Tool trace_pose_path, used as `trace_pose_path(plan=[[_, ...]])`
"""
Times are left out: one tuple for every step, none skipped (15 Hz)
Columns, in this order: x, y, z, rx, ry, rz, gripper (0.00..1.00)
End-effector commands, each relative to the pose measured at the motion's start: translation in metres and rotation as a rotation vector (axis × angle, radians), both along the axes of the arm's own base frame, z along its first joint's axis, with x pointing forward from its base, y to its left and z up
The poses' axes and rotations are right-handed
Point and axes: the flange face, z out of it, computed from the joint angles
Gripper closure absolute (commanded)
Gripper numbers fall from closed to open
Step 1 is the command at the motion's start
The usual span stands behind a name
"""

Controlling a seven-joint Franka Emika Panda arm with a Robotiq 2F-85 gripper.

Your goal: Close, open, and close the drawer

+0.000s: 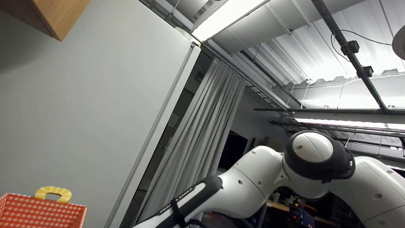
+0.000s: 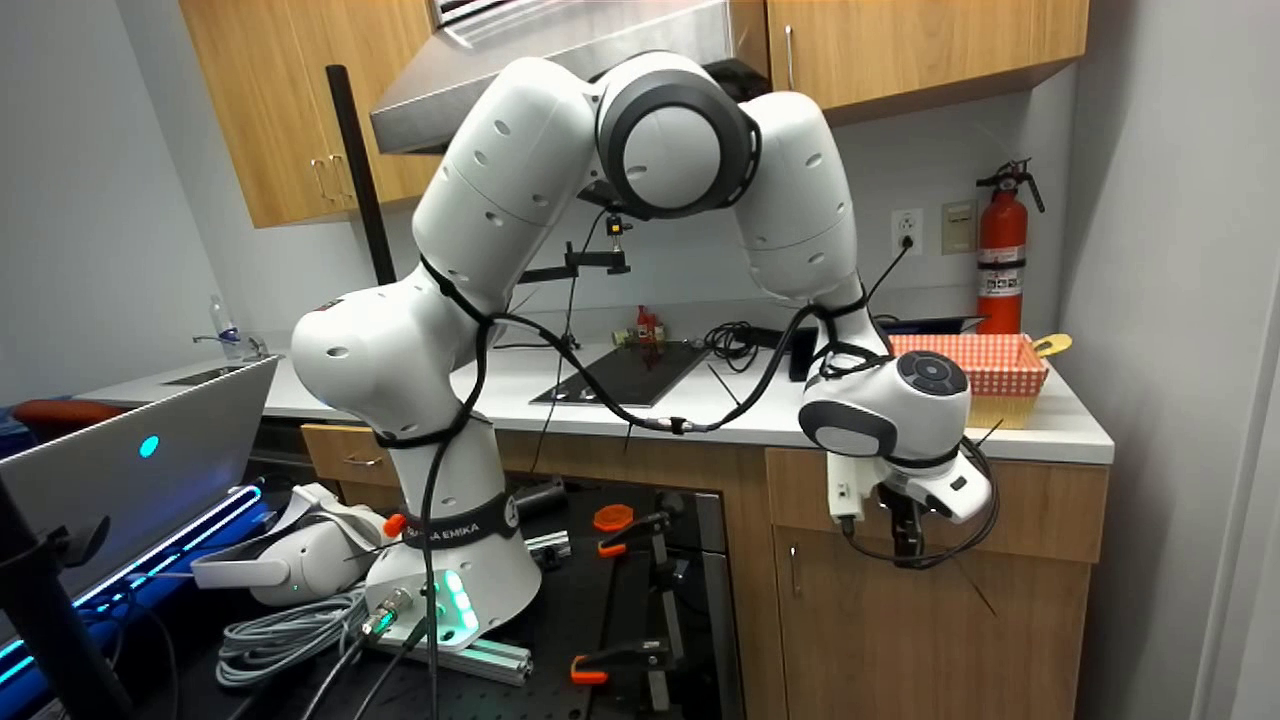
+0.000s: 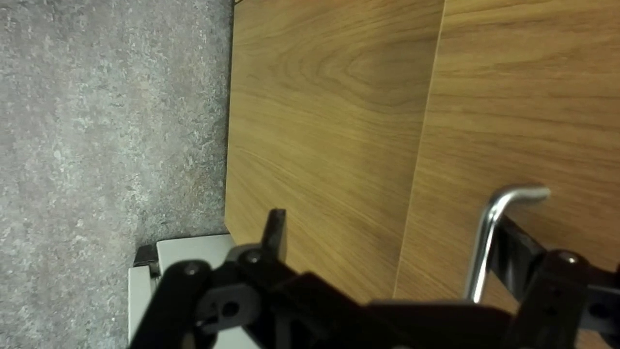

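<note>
The wooden drawer front (image 2: pixel 1040 505) is under the counter's right end in an exterior view. It looks flush or nearly so with the cabinet; a small gap cannot be told. In the wrist view the drawer front (image 3: pixel 523 111) carries a silver bar handle (image 3: pixel 484 242). My gripper (image 3: pixel 390 220) is open with its fingers wide apart. The handle lies between them, close to the right-hand finger, whose tip is partly hidden behind the bar. Contact cannot be told. The gripper (image 2: pixel 905 530) hangs before the drawer in an exterior view, where the handle is hidden. An exterior view shows neither drawer nor gripper.
A cabinet door (image 2: pixel 930 640) with a vertical handle is below the drawer. A red checkered basket (image 2: pixel 985 365) stands on the white counter (image 2: pixel 1075 425) above; it also shows in an exterior view (image 1: pixel 41 210). A wall (image 2: pixel 1170 350) stands close on the right.
</note>
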Motion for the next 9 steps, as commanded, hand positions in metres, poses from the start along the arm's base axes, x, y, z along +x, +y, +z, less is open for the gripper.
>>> trace_pose_path(plan=[[0.012,-0.001,-0.007,-0.037,-0.018,-0.007,0.00],[0.013,-0.003,-0.007,-0.040,-0.018,-0.008,0.00],[0.014,-0.004,-0.006,-0.046,-0.019,-0.007,0.00],[0.016,-0.006,-0.004,-0.051,-0.020,-0.006,0.00],[0.017,-0.009,-0.002,-0.057,-0.021,-0.008,0.00],[0.017,-0.012,-0.001,-0.062,-0.019,-0.009,0.00],[0.016,-0.015,0.001,-0.068,-0.017,-0.009,0.00],[0.015,-0.018,0.002,-0.074,-0.017,-0.009,0.00],[0.013,-0.021,0.004,-0.088,-0.021,-0.007,0.00]])
